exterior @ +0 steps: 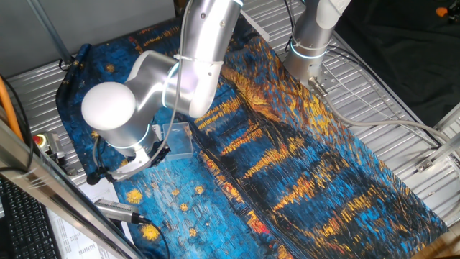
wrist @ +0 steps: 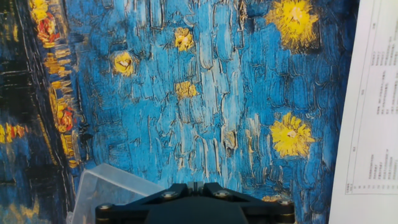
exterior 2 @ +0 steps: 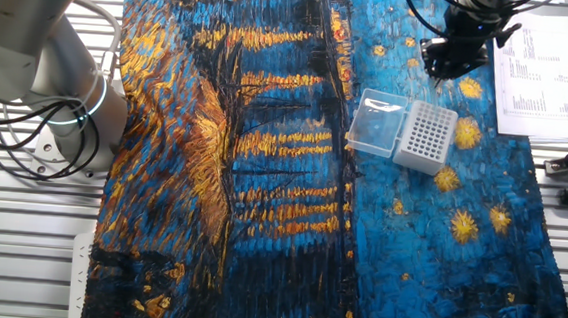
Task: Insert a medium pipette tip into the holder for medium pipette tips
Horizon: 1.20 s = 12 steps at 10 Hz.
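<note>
Hand view: blue painted tablecloth (wrist: pixel 205 112).

Beside the clear box (wrist: pixel 112 186), itself cut by the hand view's lower edge, the gripper's (exterior 2: pixel 451 60) fingertips are visible, and no pipette tip can be made out.

- cloth (exterior 2: pixel 261 208): blue with yellow starbursts, orange-and-black streaked band through the middle
- holder (exterior 2: pixel 426 137): white, top gridded with dark holes
- box (exterior 2: pixel 377 125): clear
- paper sheet (exterior 2: pixel 540 77): white, black print
- arm (exterior: pixel 194 57): silver-grey
- gripper (exterior 2: pixel 452 55): black
</note>
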{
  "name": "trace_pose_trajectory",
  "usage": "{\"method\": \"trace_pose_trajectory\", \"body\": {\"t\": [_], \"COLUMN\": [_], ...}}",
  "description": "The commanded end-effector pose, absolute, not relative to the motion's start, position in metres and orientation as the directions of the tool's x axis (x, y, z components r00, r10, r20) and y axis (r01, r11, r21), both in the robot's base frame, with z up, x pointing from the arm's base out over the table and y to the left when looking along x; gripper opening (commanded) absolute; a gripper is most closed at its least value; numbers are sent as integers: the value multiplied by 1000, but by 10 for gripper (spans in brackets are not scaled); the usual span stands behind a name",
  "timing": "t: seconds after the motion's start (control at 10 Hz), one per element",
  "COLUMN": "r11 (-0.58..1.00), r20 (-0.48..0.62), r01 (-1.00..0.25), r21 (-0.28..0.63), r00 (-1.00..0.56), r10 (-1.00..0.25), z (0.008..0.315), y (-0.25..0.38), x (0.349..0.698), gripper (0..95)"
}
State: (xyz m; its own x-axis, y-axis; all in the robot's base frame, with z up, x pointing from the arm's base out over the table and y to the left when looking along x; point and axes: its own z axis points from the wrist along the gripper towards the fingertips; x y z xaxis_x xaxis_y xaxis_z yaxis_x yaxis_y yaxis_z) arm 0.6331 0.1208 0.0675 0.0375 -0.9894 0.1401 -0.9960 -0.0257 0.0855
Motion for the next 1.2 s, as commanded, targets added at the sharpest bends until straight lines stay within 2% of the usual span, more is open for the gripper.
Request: {"method": "trace_pose_trajectory", "body": {"t": [0.1,1.2], "r11": [-30,-76], "r20": [138,127], "r01": [-996,-985], "r21": [88,155], "r00": [42,96], "r10": [-990,-987], "z": [68,74], "y": [121,128], "x": [633,624], "gripper": [190,190]}}
